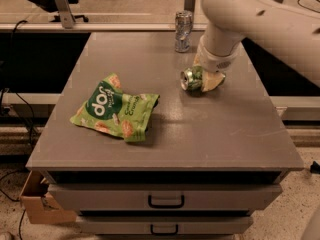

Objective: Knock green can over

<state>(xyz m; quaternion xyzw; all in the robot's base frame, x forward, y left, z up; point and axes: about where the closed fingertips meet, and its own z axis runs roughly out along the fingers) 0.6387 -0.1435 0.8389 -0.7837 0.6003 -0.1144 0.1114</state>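
The green can (191, 78) is shiny green with a silver top. It lies on its side on the grey table (165, 134), top facing left, right of the middle. My gripper (209, 78) comes down from the upper right on a thick white arm and sits over the can's right end, its pale fingers (214, 81) closed around the can's body.
A silver-grey can (183, 31) stands upright at the table's far edge, just behind the green can. A flat green snack bag (116, 109) lies left of centre. Drawers (165, 200) sit under the tabletop. A cardboard box (40, 204) rests on the floor at the lower left.
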